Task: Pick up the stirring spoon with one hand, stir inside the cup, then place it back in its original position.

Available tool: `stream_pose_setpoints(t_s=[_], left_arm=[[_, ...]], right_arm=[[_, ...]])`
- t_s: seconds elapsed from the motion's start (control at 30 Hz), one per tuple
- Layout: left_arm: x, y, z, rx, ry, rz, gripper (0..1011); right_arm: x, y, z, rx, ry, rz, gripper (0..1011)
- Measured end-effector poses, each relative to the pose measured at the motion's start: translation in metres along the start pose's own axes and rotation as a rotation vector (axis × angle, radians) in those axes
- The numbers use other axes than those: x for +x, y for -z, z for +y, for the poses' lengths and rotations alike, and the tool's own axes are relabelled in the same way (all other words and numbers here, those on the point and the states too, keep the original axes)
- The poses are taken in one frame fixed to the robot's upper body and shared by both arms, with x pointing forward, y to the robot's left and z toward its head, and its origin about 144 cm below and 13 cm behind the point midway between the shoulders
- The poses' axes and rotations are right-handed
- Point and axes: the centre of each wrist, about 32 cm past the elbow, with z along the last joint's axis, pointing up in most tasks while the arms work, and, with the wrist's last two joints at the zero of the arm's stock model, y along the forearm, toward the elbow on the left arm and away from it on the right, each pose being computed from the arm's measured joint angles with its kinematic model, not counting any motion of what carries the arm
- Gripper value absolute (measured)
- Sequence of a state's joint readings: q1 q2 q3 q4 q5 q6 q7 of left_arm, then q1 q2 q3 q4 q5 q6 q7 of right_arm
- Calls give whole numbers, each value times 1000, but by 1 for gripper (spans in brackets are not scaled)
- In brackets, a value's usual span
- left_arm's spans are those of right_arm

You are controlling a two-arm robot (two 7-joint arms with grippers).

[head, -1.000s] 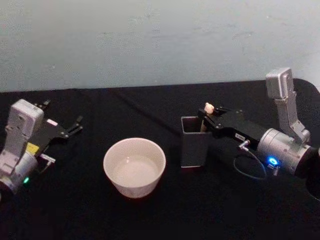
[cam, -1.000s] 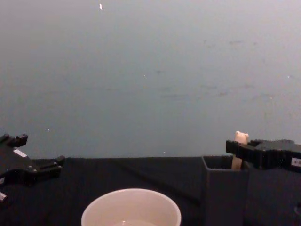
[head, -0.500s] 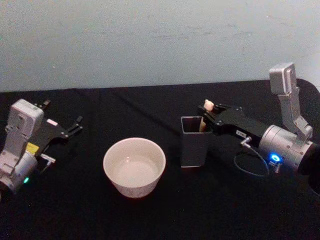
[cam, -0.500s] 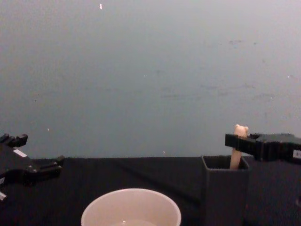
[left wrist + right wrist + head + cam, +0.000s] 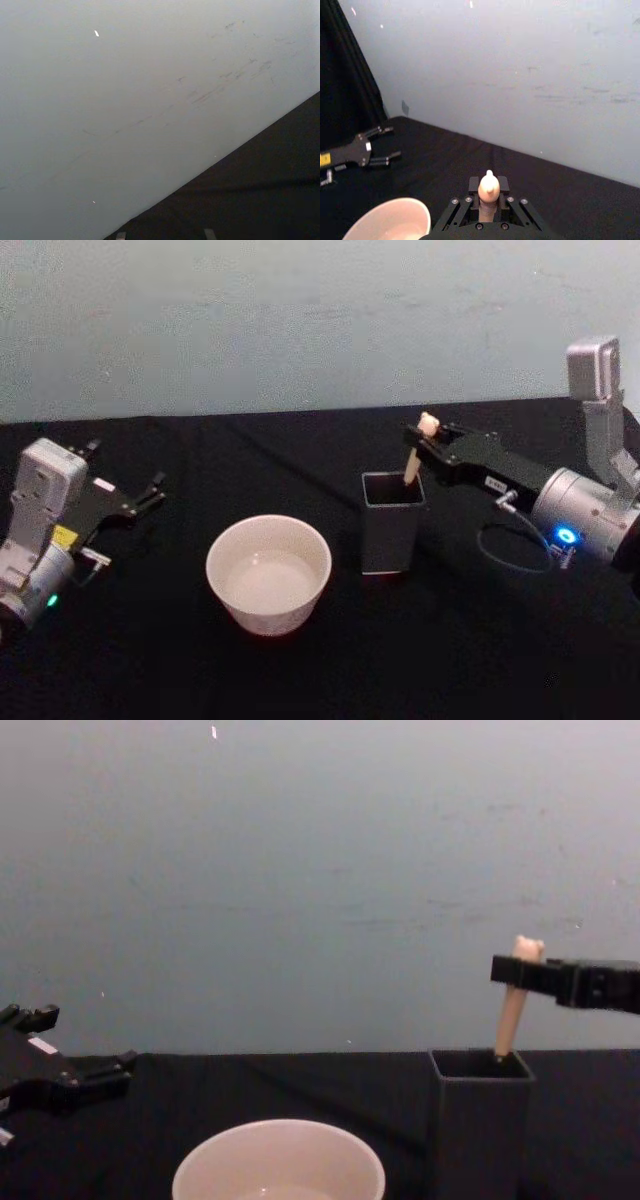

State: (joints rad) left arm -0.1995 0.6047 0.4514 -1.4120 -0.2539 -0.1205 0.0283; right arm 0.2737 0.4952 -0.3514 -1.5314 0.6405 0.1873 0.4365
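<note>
Right gripper [image 5: 425, 436] out over the far right of the black table [image 5: 450, 650], above the dark grey square holder [image 5: 390, 530]. Pinches the stirring spoon [image 5: 411, 466] just under its small bear head, fingers drawn in narrowly on the beige handle. Holds the spoon tilted, head leaning toward the right arm, lower end dipping into the holder's open top; neck and bowl hidden behind the holder's wall. From the chest camera, right gripper [image 5: 512, 970] level and clear above the holder [image 5: 480, 1120], the spoon [image 5: 511, 1015] slanting down from it to the rim. From the right wrist, the bear head of the spoon [image 5: 488, 187] standing up between the closed-in fingers of the right gripper [image 5: 488, 196]. Cream-white cup [image 5: 268, 573] upright on the cloth near the holder, on its left and not touching it; also at the lower edge of the chest view [image 5: 278, 1160] and of the right wrist view [image 5: 390, 220]. Left gripper [image 5: 124, 465] [image 5: 391, 143] parked at the table's left side, well apart from the cup, fingers spread wide with nothing between them; same spread from the chest [image 5: 84, 1040] and from the right wrist. Behind it all, a plain pale wall [image 5: 300, 320].
</note>
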Motion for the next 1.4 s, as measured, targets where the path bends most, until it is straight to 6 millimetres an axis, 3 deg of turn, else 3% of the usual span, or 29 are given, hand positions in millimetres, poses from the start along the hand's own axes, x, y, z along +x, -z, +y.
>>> stream_pose_setpoints(t_s=[0.83, 1.17, 1.4], left_arm=[[0, 0, 0, 0, 0, 0, 1001], [0, 0, 0, 0, 0, 0, 1001], [0, 0, 0, 0, 0, 0, 1001]], right_arm=[[-3, -44, 6, 163, -53, 4, 212], [-13, -50, 17, 175, -117, -6, 211], [-22, -42, 28, 144, -178, -22, 211]])
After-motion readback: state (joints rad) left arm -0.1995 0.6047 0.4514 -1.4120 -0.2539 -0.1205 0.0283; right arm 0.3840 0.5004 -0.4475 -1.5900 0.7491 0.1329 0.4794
